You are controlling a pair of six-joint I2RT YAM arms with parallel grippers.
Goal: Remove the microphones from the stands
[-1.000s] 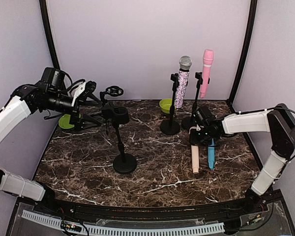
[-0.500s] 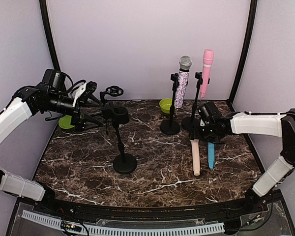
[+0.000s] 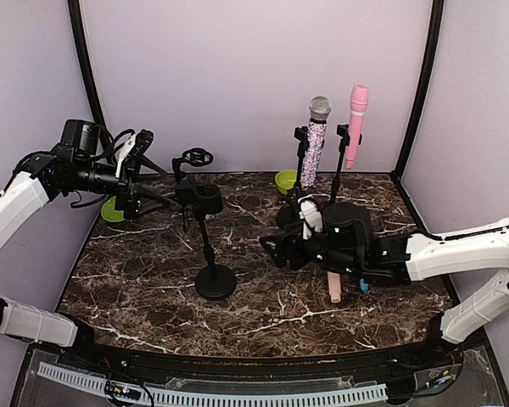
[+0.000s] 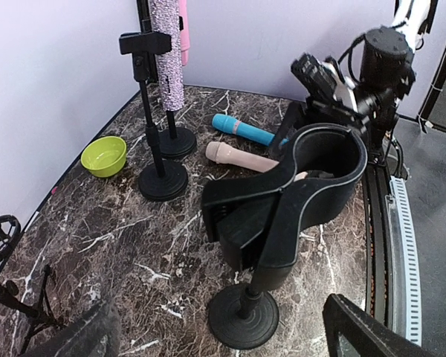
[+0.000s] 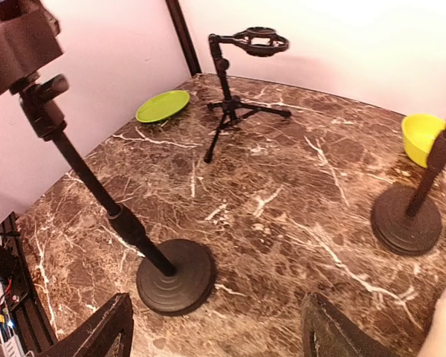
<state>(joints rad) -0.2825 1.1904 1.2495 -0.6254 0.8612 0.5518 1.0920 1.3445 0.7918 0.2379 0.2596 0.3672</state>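
Under R arm (image 3: 458, 250), beige mic (image 3: 336, 289) mostly hidden; L claw (image 3: 131, 174), R claw (image 3: 278, 251) both apart.

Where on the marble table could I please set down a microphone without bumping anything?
The front-left marble, between the flat green plate and the empty black clip stand's round base, is bare, as is the near strip from that base to the lying beige microphone. The back right is crowded: two loaded stands, small green bowl, right arm.

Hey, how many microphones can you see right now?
4. Glittery mic and pink mic sit in the back stands; beige mic and blue mic lie on the table. Others could be hidden.
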